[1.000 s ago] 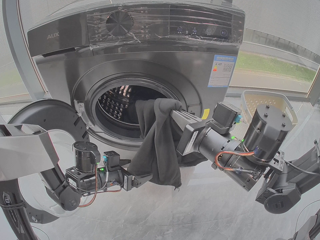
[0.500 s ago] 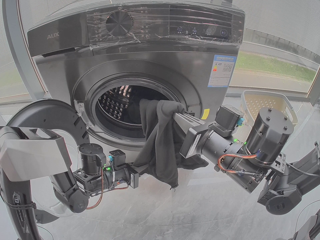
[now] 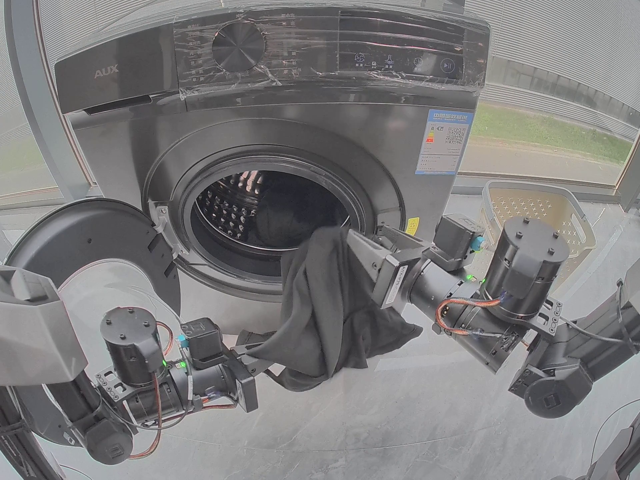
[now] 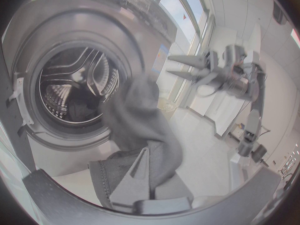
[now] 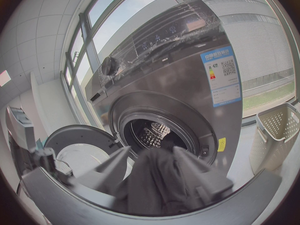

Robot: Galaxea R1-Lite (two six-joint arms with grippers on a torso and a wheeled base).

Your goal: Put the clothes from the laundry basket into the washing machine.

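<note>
The grey washing machine (image 3: 267, 101) stands with its round door (image 3: 87, 241) swung open to the left. A dark garment (image 3: 320, 301) hangs in the air between my grippers, in front of the drum opening (image 3: 267, 215). My left gripper (image 3: 260, 361) is low in front of the machine, shut on the garment's bottom hem (image 4: 106, 172). My right gripper (image 3: 363, 245) is at the opening's right edge, open, its fingers (image 4: 184, 60) spread on either side of the garment's upper fold (image 5: 159, 178). More dark cloth (image 3: 290, 211) lies inside the drum.
A cream laundry basket (image 3: 533, 208) stands on the floor to the right of the machine, beside the window; no clothes show in its visible part. Pale tiled floor (image 3: 400, 421) stretches in front of the machine.
The left arm has moved up, and its gripper has shut on the hem. The right gripper has dropped and drawn back right; the garment's top has sunk lower.
</note>
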